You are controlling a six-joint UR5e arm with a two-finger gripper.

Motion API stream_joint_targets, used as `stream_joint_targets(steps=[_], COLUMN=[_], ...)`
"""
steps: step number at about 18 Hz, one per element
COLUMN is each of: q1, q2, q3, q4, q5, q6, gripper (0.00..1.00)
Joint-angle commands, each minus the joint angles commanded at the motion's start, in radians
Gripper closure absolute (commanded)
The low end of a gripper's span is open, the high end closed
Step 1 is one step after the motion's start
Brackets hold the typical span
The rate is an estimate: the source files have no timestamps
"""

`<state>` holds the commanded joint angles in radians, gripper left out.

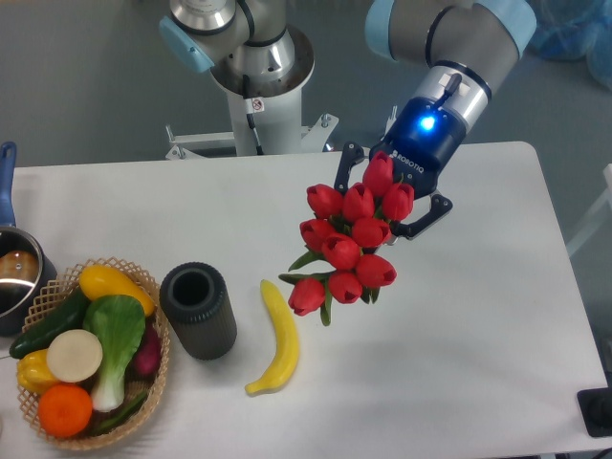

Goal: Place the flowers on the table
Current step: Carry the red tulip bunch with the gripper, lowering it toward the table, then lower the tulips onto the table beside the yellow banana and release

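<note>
The flowers, a bunch of red tulip buds with green leaves, hang over the middle of the white table, buds pointing toward the camera and down-left. My gripper sits right behind the bunch, shut on the hidden stems; its dark fingers stick out at the bunch's right and upper left. The buds cover the stems and most of the jaws. The lowest buds hang well clear of the table.
A yellow banana lies just left of the bunch's lower end. A black cylinder stands left of it. A wicker basket of vegetables and a pot sit at the left edge.
</note>
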<state>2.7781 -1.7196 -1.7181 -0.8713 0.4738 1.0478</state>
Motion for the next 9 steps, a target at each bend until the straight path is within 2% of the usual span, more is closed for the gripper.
stream_joint_targets(steps=[4,9], q1=[-0.018,-0.048], q2=[0.000,0.026], q3=[0.015,-0.005], q4=[-0.005,-0.008], q5=[0.031,0.259], q6=[-0.012,-0.032], gripper=[0.50,0.51])
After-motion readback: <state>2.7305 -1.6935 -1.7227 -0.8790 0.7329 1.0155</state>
